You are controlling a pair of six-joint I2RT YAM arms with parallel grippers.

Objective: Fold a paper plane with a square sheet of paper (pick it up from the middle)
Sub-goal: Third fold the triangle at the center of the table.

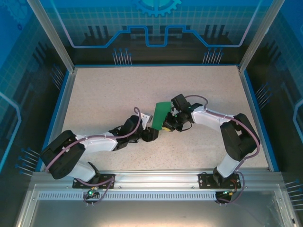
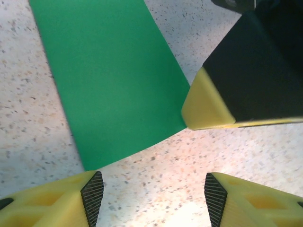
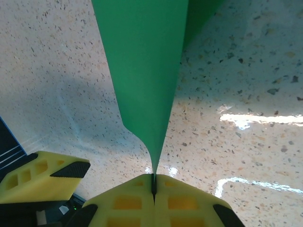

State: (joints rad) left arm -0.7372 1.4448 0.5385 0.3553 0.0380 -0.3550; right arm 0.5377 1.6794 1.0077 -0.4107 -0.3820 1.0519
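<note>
Near the middle of the speckled table (image 1: 109, 94), your right gripper (image 1: 166, 124) is clamped on the square sheet of paper (image 1: 160, 115), its two fingers pressed flat together with the green edge caught in the seam. From above, the sheet reads as a tilted green oblong between the two arms, with the left gripper (image 1: 150, 124) just beside its near end.

At the right wrist, the square sheet of paper (image 3: 147, 71) fans up and away from the closed right gripper (image 3: 154, 184) over the table (image 3: 236, 118). A darker green layer shows behind it at the upper right. A yellow finger of the left gripper (image 3: 42, 179) sits at the lower left.

At the left wrist, your left gripper (image 2: 154, 198) stands with its fingers spread, bare table (image 2: 156, 161) between the black ribbed pads (image 2: 92, 196), gripping nothing. The square sheet of paper (image 2: 109, 80) runs ahead of them, its near edge just short of the left pad. The yellow-and-black finger of the right gripper (image 2: 208, 104) meets the sheet's right-hand corner.

Behind the table, the blue backdrop (image 1: 156, 38) carries a printed grid, a stepped line and a gear outline (image 1: 156, 5).
</note>
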